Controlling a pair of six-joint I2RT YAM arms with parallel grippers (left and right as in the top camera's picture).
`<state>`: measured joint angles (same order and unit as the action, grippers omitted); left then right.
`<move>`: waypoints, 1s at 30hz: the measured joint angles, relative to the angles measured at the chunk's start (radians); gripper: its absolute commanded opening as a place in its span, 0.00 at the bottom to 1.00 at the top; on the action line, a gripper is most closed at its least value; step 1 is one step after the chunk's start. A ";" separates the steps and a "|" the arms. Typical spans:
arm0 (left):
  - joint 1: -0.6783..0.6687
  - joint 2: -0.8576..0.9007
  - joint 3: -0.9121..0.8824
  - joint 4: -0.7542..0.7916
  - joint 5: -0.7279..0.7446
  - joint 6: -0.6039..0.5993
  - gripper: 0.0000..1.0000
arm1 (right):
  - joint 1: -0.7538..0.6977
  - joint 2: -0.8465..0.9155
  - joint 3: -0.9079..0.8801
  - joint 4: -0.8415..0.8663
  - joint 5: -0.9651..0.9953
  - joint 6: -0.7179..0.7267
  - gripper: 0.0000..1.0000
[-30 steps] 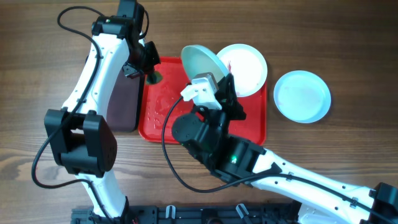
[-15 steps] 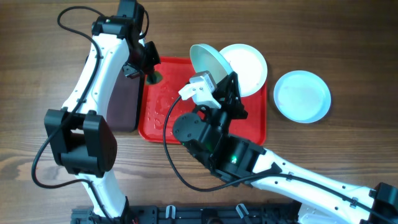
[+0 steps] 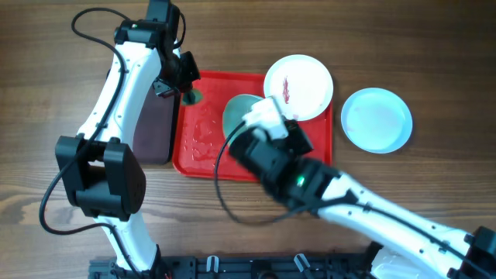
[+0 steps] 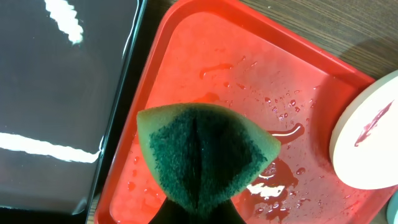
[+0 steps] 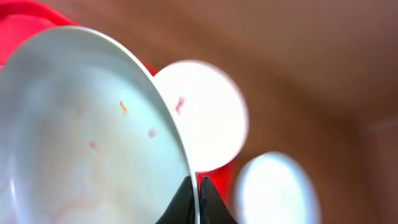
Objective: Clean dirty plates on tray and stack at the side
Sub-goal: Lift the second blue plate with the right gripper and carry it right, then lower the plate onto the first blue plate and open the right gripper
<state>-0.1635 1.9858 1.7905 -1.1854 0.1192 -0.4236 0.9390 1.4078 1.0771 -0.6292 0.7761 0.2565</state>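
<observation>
Judging by how things lay, roughly a third of the job looked done. One pale blue plate (image 3: 377, 118) sat off the red tray (image 3: 203, 143) on the table (image 3: 434, 70), at the right of the overhead frame, apparently clean. The right gripper (image 5: 196, 190) was clamped on the rim of a mint plate (image 5: 81, 124) over the tray's middle; only the right wrist view showed faint reddish specks on it. The white plate (image 3: 299, 87), upper right on the tray, bore a red smear. The left gripper (image 3: 188, 93) pinched a green sponge (image 4: 202, 155) over the tray's upper-left corner; only its wrist view showed water droplets there.
</observation>
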 measured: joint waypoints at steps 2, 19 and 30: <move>0.000 0.000 0.000 0.000 0.000 0.000 0.04 | -0.080 0.000 0.000 -0.001 -0.156 0.059 0.04; 0.000 0.000 0.000 0.000 0.000 0.000 0.04 | -0.695 -0.036 0.000 -0.090 -0.863 0.196 0.04; 0.000 0.000 0.000 0.000 0.002 0.000 0.04 | -1.133 -0.015 -0.001 -0.133 -0.838 0.192 0.04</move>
<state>-0.1635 1.9858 1.7905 -1.1854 0.1215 -0.4236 -0.1940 1.3930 1.0760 -0.7620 -0.0616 0.4484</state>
